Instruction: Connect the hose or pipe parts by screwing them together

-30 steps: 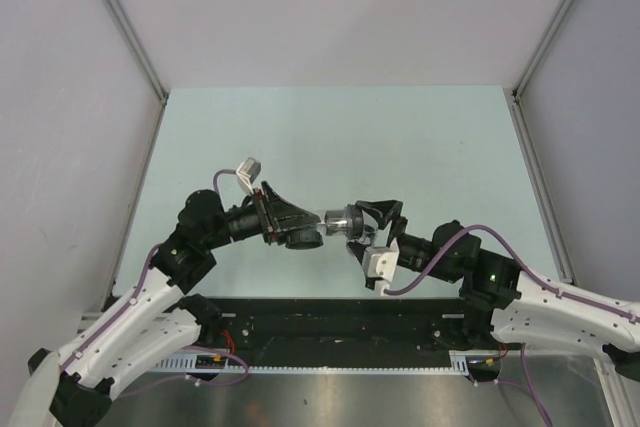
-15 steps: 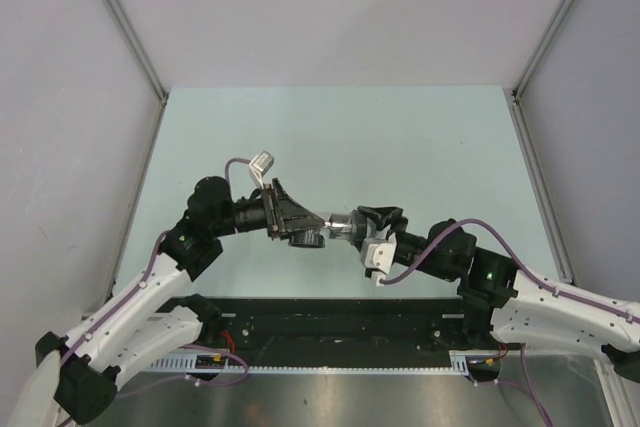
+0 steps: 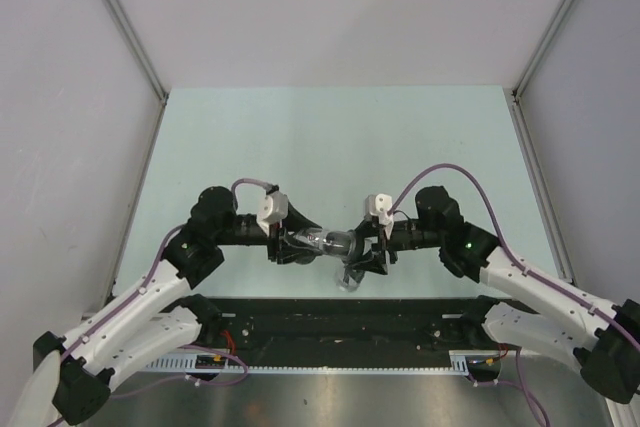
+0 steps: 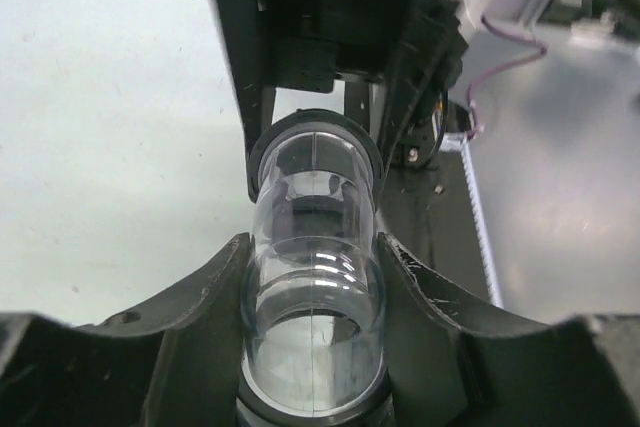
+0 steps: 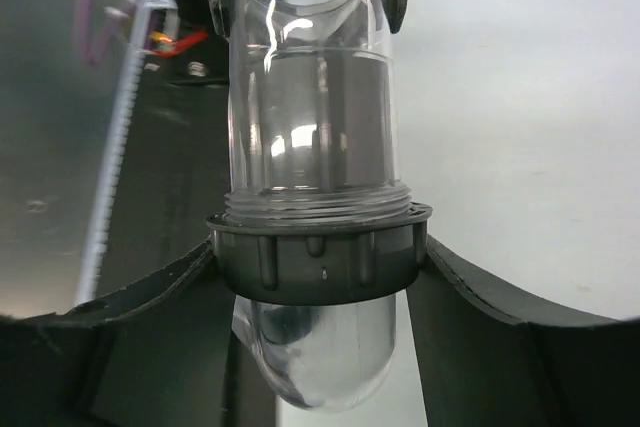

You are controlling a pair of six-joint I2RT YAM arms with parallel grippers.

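The pipe parts are clear plastic and meet in mid-air between my two grippers. My left gripper (image 3: 298,244) (image 4: 313,282) is shut on a clear pipe part (image 4: 313,322) (image 3: 322,242). Its far end sits in a dark round ring (image 4: 316,130). My right gripper (image 3: 364,247) (image 5: 320,255) is shut on that dark ribbed ring (image 5: 318,255) (image 3: 347,243). Clear thread shows just above the ring. A clear rounded elbow (image 5: 322,362) (image 3: 351,278) comes out of the ring's other side. The two grippers face each other in one line.
The pale green table (image 3: 340,137) lies under the parts, with grey walls (image 3: 60,97) left, right and behind. A black rail (image 3: 330,322) and a metal plate (image 3: 400,397) run along the near edge. Purple cables (image 3: 450,172) loop over both wrists.
My right gripper has shut on the dark ring. Both wrists have rolled, and both arms have shifted so the grippers now face each other in a straight line.
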